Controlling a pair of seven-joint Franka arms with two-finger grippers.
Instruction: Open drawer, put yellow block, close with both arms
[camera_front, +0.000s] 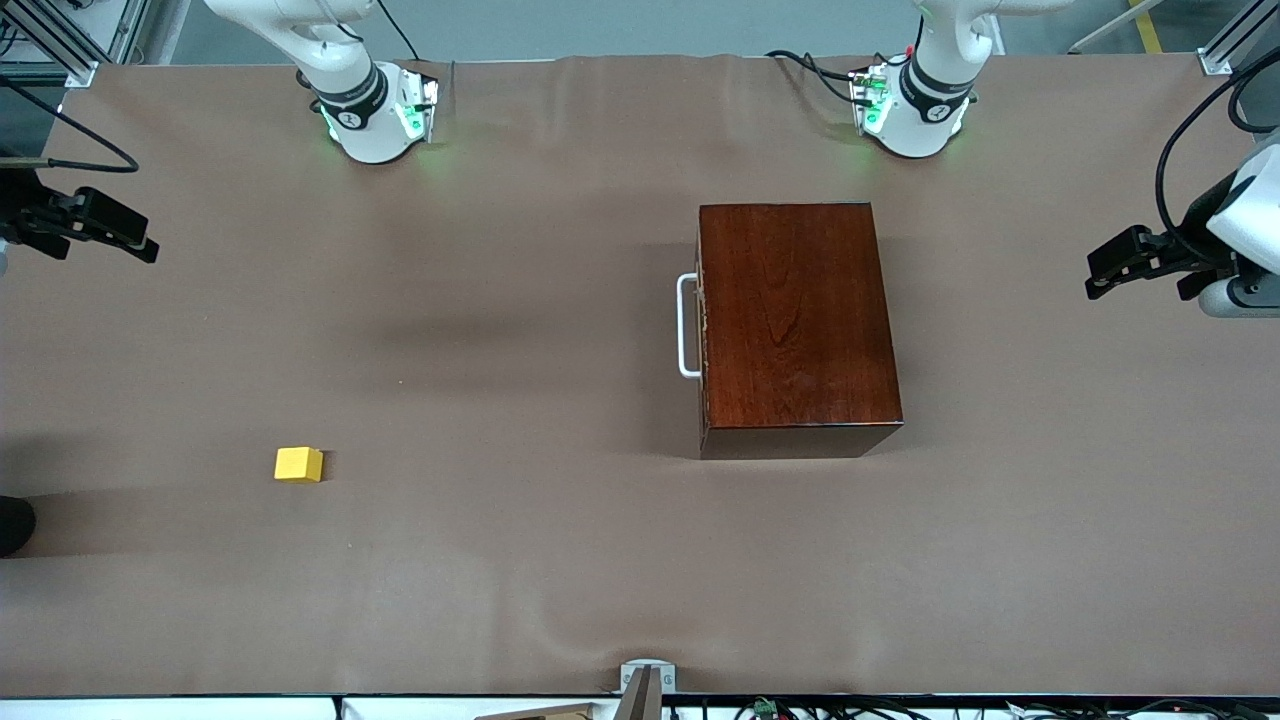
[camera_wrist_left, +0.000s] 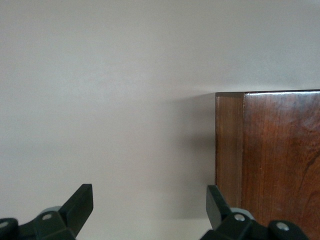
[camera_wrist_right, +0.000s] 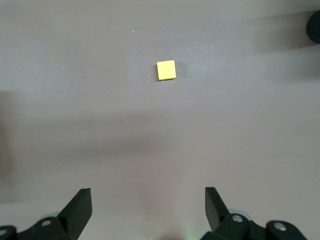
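Nothing is done yet: the drawer (camera_front: 702, 325) sits closed in its box, the yellow block (camera_front: 298, 464) lies untouched toward the right arm's end, nearer the camera. Left gripper (camera_wrist_left: 150, 202) and right gripper (camera_wrist_right: 148, 204) both hang spread and empty over the table's ends.

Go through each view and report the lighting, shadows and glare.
Front view: even overhead light, soft shadow bands on the table, green glow at both arm bases, a faint sheen on the box. Left wrist view: a bright glare line along the box's top edge, with shadow on the cloth beside it. Right wrist view: the yellow block is sharp, with blurred shadows across the cloth.
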